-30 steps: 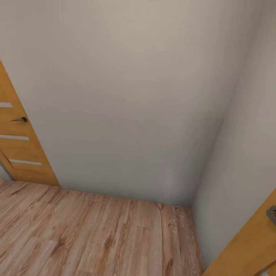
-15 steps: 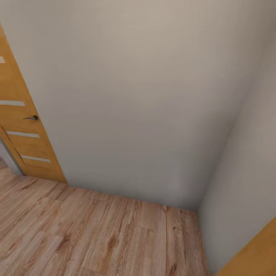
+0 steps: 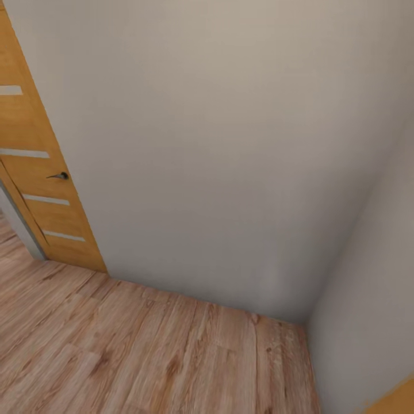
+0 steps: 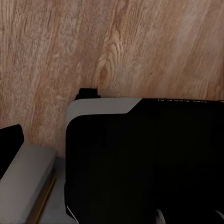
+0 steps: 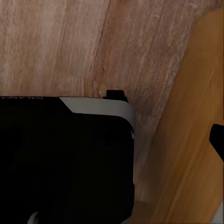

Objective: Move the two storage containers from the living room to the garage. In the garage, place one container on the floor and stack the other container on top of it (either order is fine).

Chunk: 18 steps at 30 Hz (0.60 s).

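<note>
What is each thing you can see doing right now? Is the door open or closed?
Orange wooden door with pale stripes: ajar, swung away from the grey frame strip beside it; its dark lever handle sits level.
Second orange wooden door panel: close beside the robot's black base; open or closed cannot be told.
Light wood plank floor: bare where visible.
Plain grey-white wall: blank, meeting another wall at a corner.
Black and grey robot base: standing on the plank floor.

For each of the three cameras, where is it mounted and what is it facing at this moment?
Head view: on the robot's head, facing a wall corner, with a wooden door at left.
Left wrist view: on the left arm, facing down at the wood plank floor past the robot's black base.
Right wrist view: on the right arm, facing the floor, base and an orange door panel.
Shared: the plank floor.
</note>
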### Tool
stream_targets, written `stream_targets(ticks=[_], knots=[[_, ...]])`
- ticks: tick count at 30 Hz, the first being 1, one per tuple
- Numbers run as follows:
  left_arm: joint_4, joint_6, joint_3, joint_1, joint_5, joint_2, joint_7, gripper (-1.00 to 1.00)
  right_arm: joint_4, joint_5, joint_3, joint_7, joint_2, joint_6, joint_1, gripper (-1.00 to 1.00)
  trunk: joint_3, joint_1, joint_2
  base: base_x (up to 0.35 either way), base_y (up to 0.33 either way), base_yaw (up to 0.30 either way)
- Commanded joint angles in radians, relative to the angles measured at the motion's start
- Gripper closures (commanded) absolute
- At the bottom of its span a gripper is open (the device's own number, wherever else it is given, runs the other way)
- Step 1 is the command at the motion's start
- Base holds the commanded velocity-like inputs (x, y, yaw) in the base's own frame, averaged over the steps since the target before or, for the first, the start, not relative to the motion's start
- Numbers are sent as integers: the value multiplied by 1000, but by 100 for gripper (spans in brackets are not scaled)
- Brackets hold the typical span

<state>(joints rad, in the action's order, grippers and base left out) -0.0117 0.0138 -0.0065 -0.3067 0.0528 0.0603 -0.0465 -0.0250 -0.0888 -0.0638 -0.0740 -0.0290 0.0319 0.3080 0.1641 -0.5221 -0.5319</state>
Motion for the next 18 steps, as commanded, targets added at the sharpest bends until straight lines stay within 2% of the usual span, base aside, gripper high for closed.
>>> stream_targets(ticks=[1,11,14,18], knots=[[-1,2,-1,0,5,0,-3,-100,-3,-9,-7,-4,0,3,2,-100,2,-1,-1,314,0,2],[-1,2,-1,0,6,0,-3,-100,-3,-9,-7,-4,0,3,1,-100,2,-1,-1,331,0,0],[-2,0,-1,-1,8,0,-5,-100,-3,-10,-7,-5,0,4,2,-100,2,-1,-1,157,0,50],[-2,0,-1,-1,8,1,-6,-100,-3,-12,-7,-6,0,5,2,-100,2,-1,-1,44,0,195]])
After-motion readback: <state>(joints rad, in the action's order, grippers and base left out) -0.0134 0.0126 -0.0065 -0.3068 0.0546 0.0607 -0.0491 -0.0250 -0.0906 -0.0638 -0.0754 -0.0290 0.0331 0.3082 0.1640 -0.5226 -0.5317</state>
